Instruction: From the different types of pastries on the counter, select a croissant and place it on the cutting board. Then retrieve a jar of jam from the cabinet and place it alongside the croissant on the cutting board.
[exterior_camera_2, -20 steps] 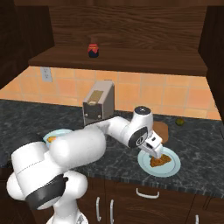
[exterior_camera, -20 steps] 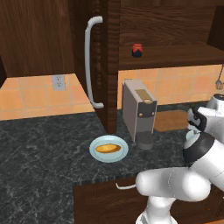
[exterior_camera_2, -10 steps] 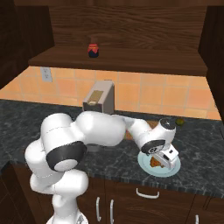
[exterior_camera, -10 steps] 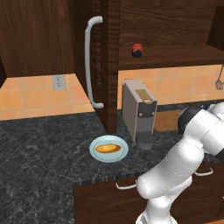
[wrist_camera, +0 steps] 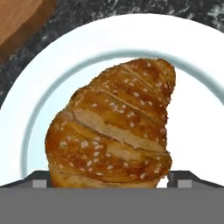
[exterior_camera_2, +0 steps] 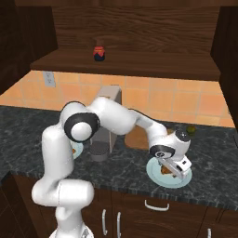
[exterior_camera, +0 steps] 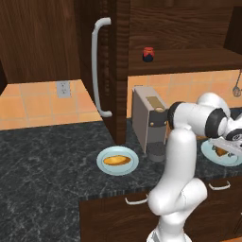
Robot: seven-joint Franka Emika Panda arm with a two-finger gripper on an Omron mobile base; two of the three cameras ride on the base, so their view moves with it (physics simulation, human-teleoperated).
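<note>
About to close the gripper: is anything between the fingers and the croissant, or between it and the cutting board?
Nothing visible. In the hand view the croissant lies bare on its plate, the fingertips low at either side. The cutting board lies just beyond the plate, with only counter between.

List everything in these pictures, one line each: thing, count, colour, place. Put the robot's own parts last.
croissant: 1, golden-brown, on the right-hand plate, under the end effector.
plates: 2, pale blue; one left of the coffee machine, one to its right.
loaf-shaped pastry: 1, orange-yellow, on the left plate.
cutting board: 1, brown wood, on the counter behind the arm, partly hidden.
jar of jam: 1, red top, dark body, on the cabinet shelf.
cabinet: 1, dark brown wood, above the counter.
counter: 1, black-grey marble.
coffee machine: 1, grey, on the counter.
tall panel handle: 1, white.
wall socket: 1, grey, on the orange tiles.
small round thing: 1, dark green, back of the counter.
end effector: 1, fingertips either side of the croissant.
</note>
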